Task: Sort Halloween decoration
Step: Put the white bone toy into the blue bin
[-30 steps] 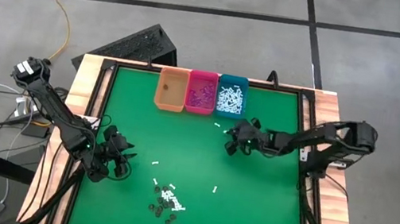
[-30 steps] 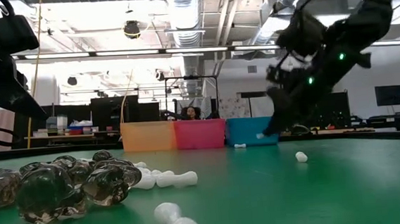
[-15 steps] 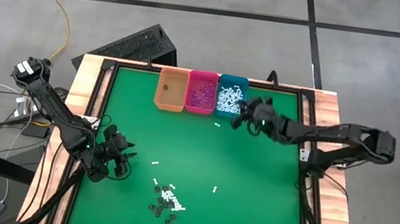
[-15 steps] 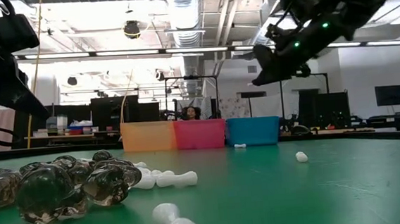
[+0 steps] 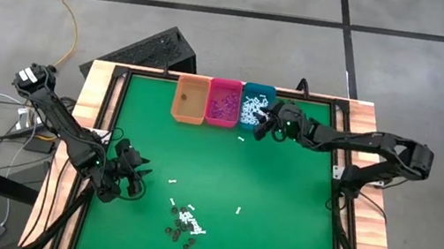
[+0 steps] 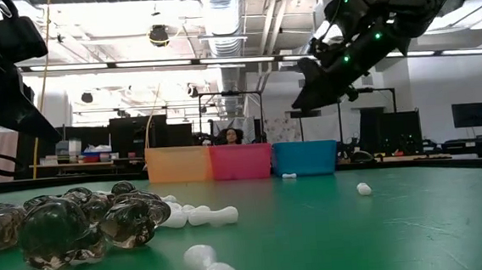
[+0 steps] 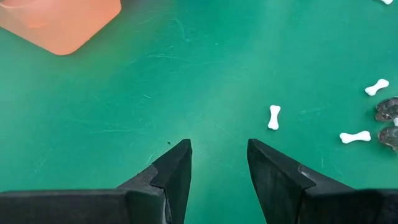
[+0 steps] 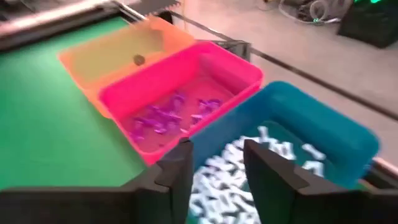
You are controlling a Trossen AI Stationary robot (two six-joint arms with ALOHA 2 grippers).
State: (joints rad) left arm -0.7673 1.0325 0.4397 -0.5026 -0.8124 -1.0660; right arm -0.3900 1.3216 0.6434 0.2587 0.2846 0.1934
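The Halloween decoration lies partly in a pile (image 5: 187,224) of white bone-shaped sticks and dark bits near the table's front, with a few white sticks (image 5: 239,209) scattered around it. My right gripper (image 8: 214,149) hangs open above the teal bin (image 8: 323,124), which holds many white sticks (image 8: 224,193). Nothing is between its fingers. The pink bin (image 8: 186,81) beside it holds purple bits (image 8: 168,115). One dark bit (image 8: 138,60) lies in the orange bin (image 8: 112,56). My left gripper (image 7: 217,149) waits open above the green mat at the near left, with a white stick (image 7: 274,117) just ahead of it.
The three bins stand side by side against the far edge (image 5: 224,103). A single white stick (image 5: 240,138) lies on the mat just in front of them. A black frame (image 5: 338,152) borders the green mat. A person sits in the room beyond the bins (image 6: 229,137).
My right gripper has risen from low over the mat near the bins. It has gone up and toward the far edge, and now hangs above the teal bin. The pile and the scattered sticks have stayed where they were.
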